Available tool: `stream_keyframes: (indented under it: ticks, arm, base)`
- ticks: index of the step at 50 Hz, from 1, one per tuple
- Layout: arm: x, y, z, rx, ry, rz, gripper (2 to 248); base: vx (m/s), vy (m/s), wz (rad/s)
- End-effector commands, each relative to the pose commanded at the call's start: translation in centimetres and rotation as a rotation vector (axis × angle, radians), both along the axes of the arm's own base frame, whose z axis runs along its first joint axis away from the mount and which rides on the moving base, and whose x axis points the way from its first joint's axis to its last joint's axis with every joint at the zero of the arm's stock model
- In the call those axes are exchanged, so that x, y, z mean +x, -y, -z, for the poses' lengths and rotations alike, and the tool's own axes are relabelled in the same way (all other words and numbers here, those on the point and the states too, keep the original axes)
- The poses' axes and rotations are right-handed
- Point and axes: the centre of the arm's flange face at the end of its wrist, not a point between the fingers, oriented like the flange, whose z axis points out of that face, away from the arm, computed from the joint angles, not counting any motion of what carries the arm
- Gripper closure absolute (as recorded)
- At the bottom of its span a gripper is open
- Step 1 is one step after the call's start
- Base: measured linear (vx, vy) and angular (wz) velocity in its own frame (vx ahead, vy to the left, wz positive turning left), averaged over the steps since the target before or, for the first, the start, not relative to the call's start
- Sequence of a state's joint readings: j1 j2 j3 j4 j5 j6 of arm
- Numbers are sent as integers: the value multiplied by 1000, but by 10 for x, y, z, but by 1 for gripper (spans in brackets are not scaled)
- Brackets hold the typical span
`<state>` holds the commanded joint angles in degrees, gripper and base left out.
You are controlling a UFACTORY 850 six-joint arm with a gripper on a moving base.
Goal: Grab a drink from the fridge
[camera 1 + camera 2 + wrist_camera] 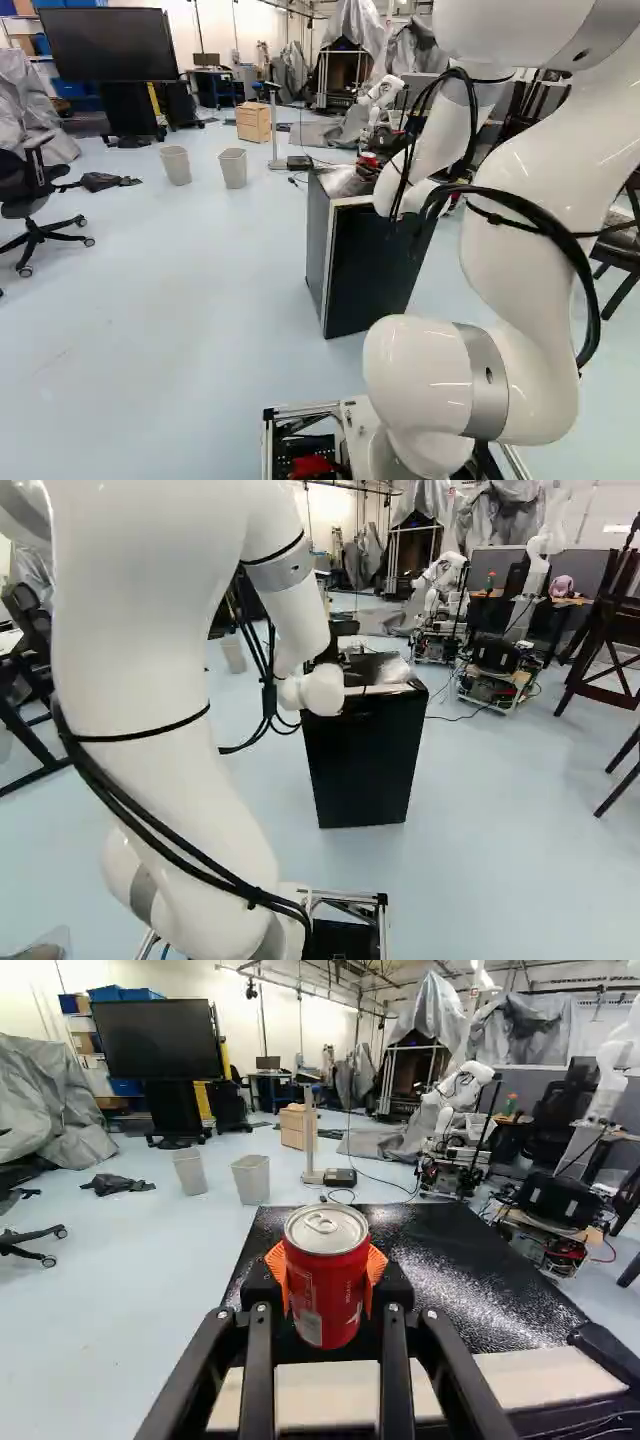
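Presently, my jaws clamp a red drink can (327,1295) from both sides, upright by the top of the fridge (365,770); moving too low across the fridge could bump the can and knock it loose

- I look out over what appears to be a robotics lab, a large room with a pale, smooth floor (180,340).
- Ahead of me stands another robot (449,568), white, on a wheeled base, with a second white robot arm (609,1065) to its right.
- Grey sheets (50,1100) drape bulky equipment.
- Metal rails (290,985) run overhead.
- Around the room I see a big screen (155,1040) on a stand, storage shelves (85,1035) and a wheeled office chair (37,200).
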<state>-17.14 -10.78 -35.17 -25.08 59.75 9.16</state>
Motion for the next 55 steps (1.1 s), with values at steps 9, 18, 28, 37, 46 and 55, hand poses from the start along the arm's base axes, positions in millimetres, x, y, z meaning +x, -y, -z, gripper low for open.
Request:
stream_keyframes:
  ticks: [9, 18, 28, 37, 46, 55]
  arm:
    - [-14, -13, 0, 1, -14, 9, 155]
    - [-31, -29, 1, 3, -32, 20, 155]
    - [-56, -47, 4, 4, -56, 33, 155]
    - [-81, -63, 9, 6, -82, 45, 155]
    - [-106, -77, 15, 7, -108, 56, 155]
    - [-127, -87, 21, 8, -131, 64, 155]
  base:
    - [0, 0, 0]
    - [0, 0, 0]
    - [0, 0, 0]
    - [0, 0, 0]
    - [0, 0, 0]
    - [0, 0, 0]
